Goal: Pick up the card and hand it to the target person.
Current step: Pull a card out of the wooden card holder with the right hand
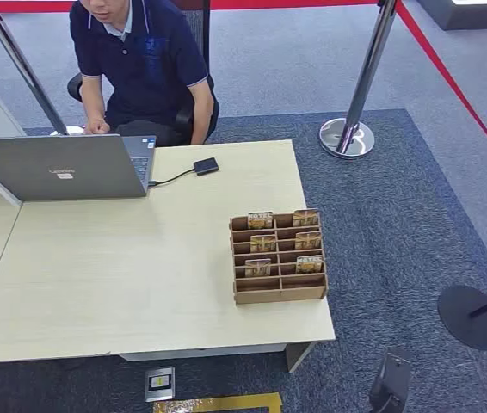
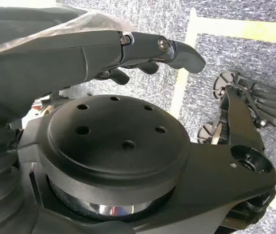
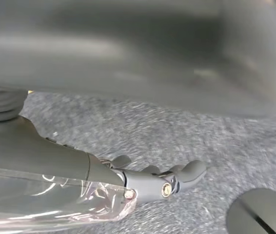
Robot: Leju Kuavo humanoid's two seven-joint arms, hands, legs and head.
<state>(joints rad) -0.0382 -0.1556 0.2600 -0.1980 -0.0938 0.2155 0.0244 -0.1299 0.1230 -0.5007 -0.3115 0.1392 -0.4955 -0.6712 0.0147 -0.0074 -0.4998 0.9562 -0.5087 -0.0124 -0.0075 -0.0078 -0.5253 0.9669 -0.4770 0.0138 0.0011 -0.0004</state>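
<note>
Cards (image 1: 260, 220) upright in wooden rack (image 1: 279, 292) at table's (image 1: 131, 275) front-right corner; left hand (image 2: 144, 51) and right hand (image 3: 155, 180) both empty, fingers loosely extended

Office demo area, roped off.
Light wooden desk (image 1: 131, 267) centre frame on grey carpet (image 1: 384, 215); person (image 1: 140, 60) on a swivel chair at upper left behind an open laptop (image 1: 59, 168). Chrome stanchion (image 1: 351, 120) with red rope (image 1: 448, 82) upper right; wooden card rack (image 1: 279, 256) on desk.
</note>
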